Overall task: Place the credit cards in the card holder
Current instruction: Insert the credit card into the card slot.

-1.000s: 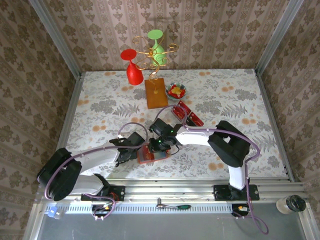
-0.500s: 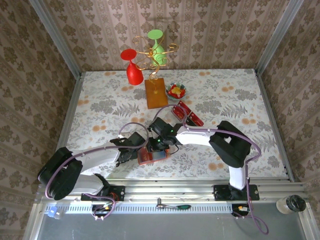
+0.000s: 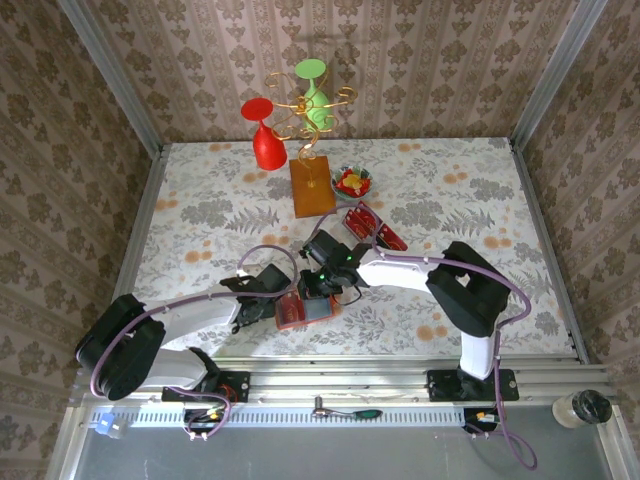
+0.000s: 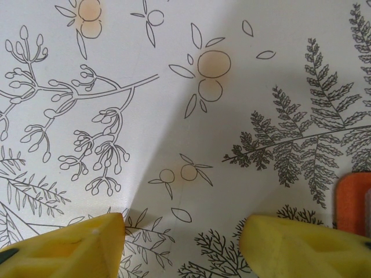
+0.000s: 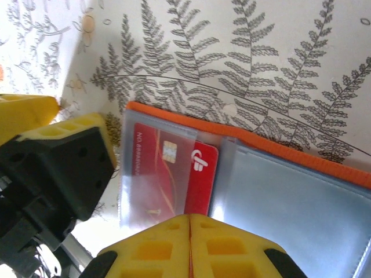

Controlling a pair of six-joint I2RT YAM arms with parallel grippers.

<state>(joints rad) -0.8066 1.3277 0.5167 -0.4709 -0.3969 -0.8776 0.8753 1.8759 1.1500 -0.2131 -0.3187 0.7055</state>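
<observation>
The left tool (image 4: pixel 182 249) sits low over the bench (image 3: pixel 200 220), which has a white cloth with leaves and flowers drawn on it. Its two yellow fingers (image 4: pixel 64 246) stand apart with only cloth between them, so it is let go and holds nothing. It is just beside the left edge of the small orange folding card holder (image 4: pixel 353 197), whose orange edge shows next to the tool's right finger.

The card holder (image 5: pixel 232 139) lies open and flat on the cloth. Inside are clear plastic pockets. One flat red card (image 5: pixel 174 174) with a small chip sits in the left pocket, with its right end poking out past the pocket's edge.

The right tool (image 5: pixel 188 237) is right over the far side of the card holder. Its two yellow fingers are pressed tight together, with nothing pinched between them. In the view from above, the right tool (image 3: pixel 310 295) hangs over the top of the card holder (image 3: pixel 305 312) and the left tool (image 3: pixel 272 308) is at its left side.

Farther back and to the right of the card holder lies the rest of the red credit cards with black bands (image 3: pixel 372 225), well apart from it. Behind the card holder lies a flat brown wooden board (image 3: pixel 312 188). Just right of the board, behind the card holder, is a small bowl of red and yellow candies (image 3: pixel 353 181). Farthest back from the card holder are a red cup (image 3: pixel 265 135), a green cup (image 3: pixel 312 85) and a curly gold wire stand (image 3: pixel 310 112).
</observation>
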